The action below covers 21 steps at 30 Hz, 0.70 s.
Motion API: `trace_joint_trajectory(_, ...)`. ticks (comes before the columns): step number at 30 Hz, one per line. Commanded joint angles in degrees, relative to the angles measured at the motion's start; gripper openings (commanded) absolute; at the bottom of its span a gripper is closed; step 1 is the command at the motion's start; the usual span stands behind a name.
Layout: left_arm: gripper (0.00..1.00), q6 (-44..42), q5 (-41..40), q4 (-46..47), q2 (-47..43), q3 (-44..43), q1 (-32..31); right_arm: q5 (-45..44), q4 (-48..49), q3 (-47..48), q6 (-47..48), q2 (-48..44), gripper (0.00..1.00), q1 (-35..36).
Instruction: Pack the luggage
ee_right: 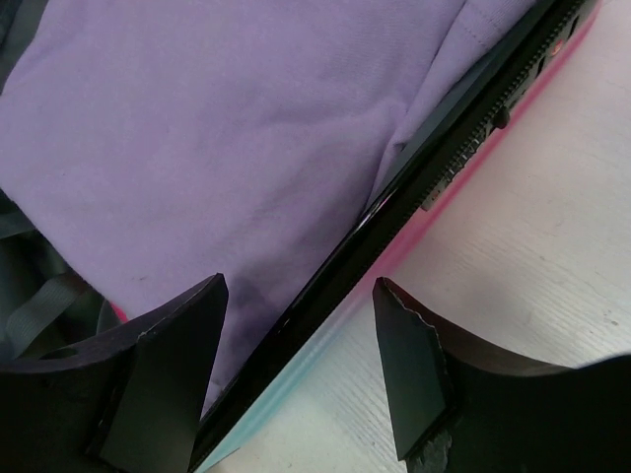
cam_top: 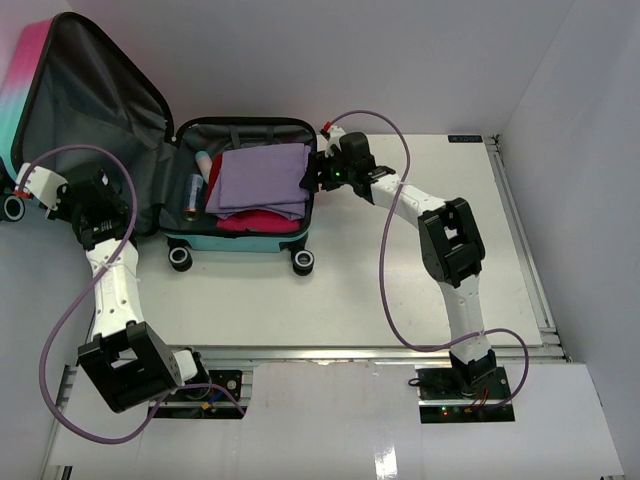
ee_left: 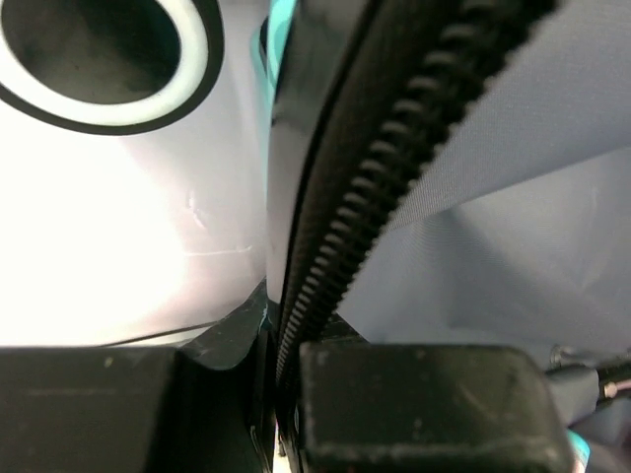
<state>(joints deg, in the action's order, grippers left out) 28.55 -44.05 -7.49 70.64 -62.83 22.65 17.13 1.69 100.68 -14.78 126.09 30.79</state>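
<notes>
Seen from above, the pink-to-teal hard-shell suitcase lies open at the upper left of the white surface. Its dark-grey-lined lid is thrown back toward the frame's upper left corner and its base sits in the upper middle. Two black wheels with pale hubs point toward the bottom of the frame. Inside the base a folded lilac cloth lies on top of a bright pink cloth, with a slim bottle along the left side. The left pincer sits at the lid's lower left edge. The right pincer sits at the base's right wall.

In the left wrist view, the lid's black zip teeth run down the middle of the frame. They pass into the narrow slot between the two dark fingers at the bottom, so this pincer is clenched on the lid's rim. A wheel shows at the upper left.

In the right wrist view, the fingers stand apart, released, straddling the base's black rim. One finger is over the lilac cloth and the other over the surface at lower right, gripping nothing
</notes>
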Motion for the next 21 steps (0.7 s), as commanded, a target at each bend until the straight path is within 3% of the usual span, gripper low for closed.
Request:
trace_joint_trajectory(1,0.0,0.17,13.26,6.93,-4.09,-1.98,-7.43,3.4,7.73,0.78,-3.41,-0.22,0.68,-0.38)
trace_joint_trajectory(11,0.0,-10.28,7.41,9.25,-7.08,-3.65,-20.54,6.97,7.66,1.48,-3.24,0.33,0.68,-0.47)
trace_joint_trajectory(21,0.0,-15.96,9.71,9.0,-9.71,-5.55,-30.94,7.42,8.89,-2.34,-3.43,-5.72,0.68,-0.43)
